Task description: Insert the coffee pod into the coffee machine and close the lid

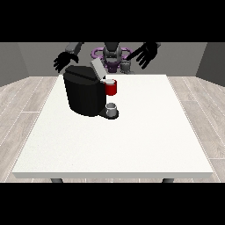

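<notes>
The white worktop (132, 145) fills the lower part of the view, and its near edge is closest to the camera. On its far left part stands a black coffee machine (83, 94). The grey lid (97, 69) of the machine is up and leans back, so the top is open. A red thing at the machine (111, 88) sits on its right side, just under the lid. Below it, on the black base of the machine, stands a small grey cup (112, 108).

A small grey thing (126, 67) shows at the far edge of the worktop, near the robot's body (112, 55); I cannot tell if it is the coffee pod.

The hand at the view's left (64, 60) is in the air behind the machine, just above its back corner. Its fingers are spread and point down, and it holds nothing. The hand at the view's right (147, 53) is also in the air, above the far edge of the worktop and near the grey thing. Its fingers are straight and spread, and nothing is in it. The two hands are well apart.
</notes>
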### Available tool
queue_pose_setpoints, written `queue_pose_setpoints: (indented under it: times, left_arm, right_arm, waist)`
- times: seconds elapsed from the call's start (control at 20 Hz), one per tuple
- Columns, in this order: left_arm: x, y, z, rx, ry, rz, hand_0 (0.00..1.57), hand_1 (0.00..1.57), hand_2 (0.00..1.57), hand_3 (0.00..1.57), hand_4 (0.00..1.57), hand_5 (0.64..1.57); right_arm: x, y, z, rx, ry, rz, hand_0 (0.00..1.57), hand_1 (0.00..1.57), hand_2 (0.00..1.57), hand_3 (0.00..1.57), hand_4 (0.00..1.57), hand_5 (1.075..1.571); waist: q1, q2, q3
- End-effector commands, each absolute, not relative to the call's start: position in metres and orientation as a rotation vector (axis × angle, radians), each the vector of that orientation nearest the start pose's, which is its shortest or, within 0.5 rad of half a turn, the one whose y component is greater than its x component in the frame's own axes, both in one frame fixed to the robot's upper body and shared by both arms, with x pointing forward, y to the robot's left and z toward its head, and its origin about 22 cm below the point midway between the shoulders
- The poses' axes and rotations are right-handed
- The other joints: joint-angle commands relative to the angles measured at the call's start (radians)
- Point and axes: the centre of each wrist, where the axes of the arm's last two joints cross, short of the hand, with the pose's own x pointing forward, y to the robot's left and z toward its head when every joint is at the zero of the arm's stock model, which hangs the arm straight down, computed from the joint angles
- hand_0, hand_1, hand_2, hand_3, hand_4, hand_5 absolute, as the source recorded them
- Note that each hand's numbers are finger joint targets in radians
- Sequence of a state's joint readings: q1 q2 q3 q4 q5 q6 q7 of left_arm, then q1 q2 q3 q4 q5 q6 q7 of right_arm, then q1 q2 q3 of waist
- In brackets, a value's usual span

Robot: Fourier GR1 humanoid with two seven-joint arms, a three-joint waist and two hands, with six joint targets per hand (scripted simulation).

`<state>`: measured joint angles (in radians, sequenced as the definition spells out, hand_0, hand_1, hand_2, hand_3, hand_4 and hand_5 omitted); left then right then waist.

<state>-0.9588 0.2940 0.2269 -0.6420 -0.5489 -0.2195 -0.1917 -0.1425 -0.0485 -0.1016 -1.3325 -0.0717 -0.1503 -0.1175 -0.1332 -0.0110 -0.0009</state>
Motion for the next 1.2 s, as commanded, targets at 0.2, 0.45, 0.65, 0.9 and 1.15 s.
queue_pose_setpoints:
  times: [0.2, 0.45, 0.65, 0.9, 1.15]
  left_arm:
    - [0.408, 0.249, 0.023, 0.075, -1.532, -0.450, 0.00, 0.00, 0.00, 0.00, 0.00, 1.571]
    - [0.377, 0.256, -0.024, -0.028, -1.482, -0.319, 0.00, 0.00, 0.00, 0.00, 0.23, 1.571]
    - [0.365, 0.244, -0.037, -0.091, -1.474, -0.285, 0.00, 0.00, 0.00, 0.00, 0.00, 1.571]
    - [0.370, 0.232, -0.019, -0.141, -1.482, -0.224, 0.00, 0.00, 0.00, 0.00, 0.00, 1.571]
    - [0.347, 0.232, -0.036, -0.191, -1.532, -0.202, 0.00, 0.00, 0.00, 0.00, 0.00, 1.571]
  right_arm:
    - [0.260, -0.260, -0.017, -0.122, -1.536, -0.063, 0.00, 0.00, 0.00, 0.00, 0.35, 1.571]
    - [0.275, -0.262, 0.016, -0.096, -1.574, 0.017, 0.00, 0.00, 0.00, 0.00, 0.00, 1.571]
    - [0.286, -0.252, 0.028, -0.086, -1.605, 0.037, 0.00, 0.00, 0.00, 0.00, 0.00, 1.571]
    - [0.291, -0.264, 0.035, -0.075, -1.587, 0.122, 0.00, 0.00, 0.00, 0.00, 0.00, 1.571]
    - [0.310, -0.266, 0.055, -0.070, -1.643, 0.180, 0.00, 0.00, 0.00, 0.00, 0.22, 1.571]
  waist:
    - [0.092, -0.190, 0.0003]
    - [0.147, -0.249, 0.0001]
    - [0.215, -0.244, 0.0007]
    - [0.247, -0.239, 0.0012]
    - [0.280, -0.168, 0.0011]
